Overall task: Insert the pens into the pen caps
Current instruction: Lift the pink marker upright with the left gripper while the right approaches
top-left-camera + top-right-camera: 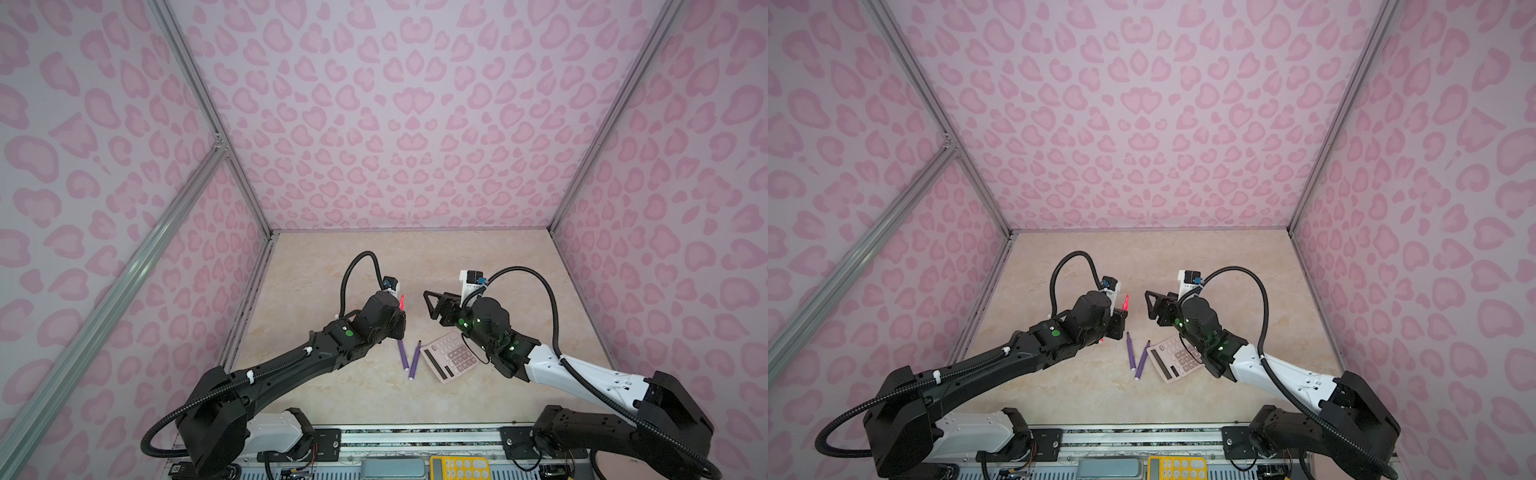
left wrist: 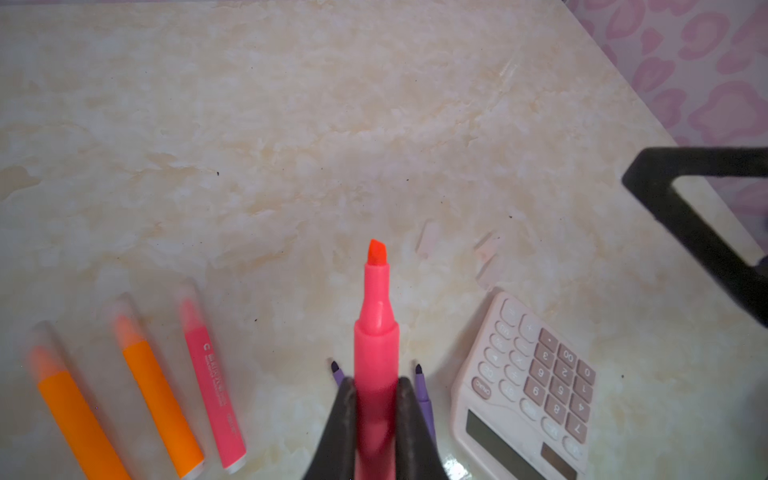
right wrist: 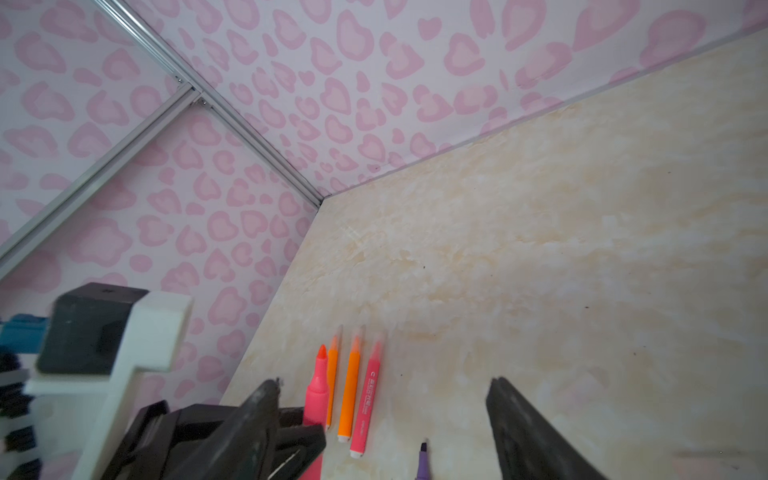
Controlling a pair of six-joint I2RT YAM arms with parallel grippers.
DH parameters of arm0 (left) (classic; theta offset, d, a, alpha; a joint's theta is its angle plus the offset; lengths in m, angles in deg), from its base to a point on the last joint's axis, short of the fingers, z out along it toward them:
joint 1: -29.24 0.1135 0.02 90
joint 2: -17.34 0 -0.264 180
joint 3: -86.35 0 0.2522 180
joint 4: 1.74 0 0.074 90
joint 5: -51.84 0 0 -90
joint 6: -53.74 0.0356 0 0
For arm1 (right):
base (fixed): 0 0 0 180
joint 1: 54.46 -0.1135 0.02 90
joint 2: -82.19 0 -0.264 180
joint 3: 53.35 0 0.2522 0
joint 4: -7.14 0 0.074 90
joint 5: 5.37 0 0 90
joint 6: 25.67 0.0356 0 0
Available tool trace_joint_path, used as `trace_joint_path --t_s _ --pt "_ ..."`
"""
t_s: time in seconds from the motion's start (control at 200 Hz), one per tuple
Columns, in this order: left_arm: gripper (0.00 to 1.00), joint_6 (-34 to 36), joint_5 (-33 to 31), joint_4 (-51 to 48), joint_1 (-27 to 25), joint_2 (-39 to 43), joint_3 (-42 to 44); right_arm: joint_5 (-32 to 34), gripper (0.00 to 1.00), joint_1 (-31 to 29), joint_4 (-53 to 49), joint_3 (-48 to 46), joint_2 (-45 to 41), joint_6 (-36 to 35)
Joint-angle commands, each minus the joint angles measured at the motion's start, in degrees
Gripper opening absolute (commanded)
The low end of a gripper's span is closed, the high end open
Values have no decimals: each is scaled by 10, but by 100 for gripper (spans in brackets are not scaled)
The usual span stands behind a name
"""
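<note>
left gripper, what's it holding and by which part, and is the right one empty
The left gripper is shut on an uncapped pink-red pen, clamped around its barrel, tip free. The right gripper is open and holds nothing.

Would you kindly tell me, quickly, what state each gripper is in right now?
Left gripper: closed on the uncapped pink pen.
Right gripper: open, holding nothing.

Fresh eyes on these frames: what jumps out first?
The uncapped pink-red marker pen, clamped tip-out in the shut left gripper above the marble tabletop. Then the open, empty right gripper facing it, and the pale pink calculator beside two uncapped purple pens.
</note>
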Motion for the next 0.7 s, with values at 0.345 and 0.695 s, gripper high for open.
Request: trace_joint_path --t_s 0.345,0.695 --pt "3 68 33 151 -1 93 77 -13 63 -94 45 41 42 5" --pt "3 73 69 162 0 110 89 -9 60 -101 30 79 104 -1"
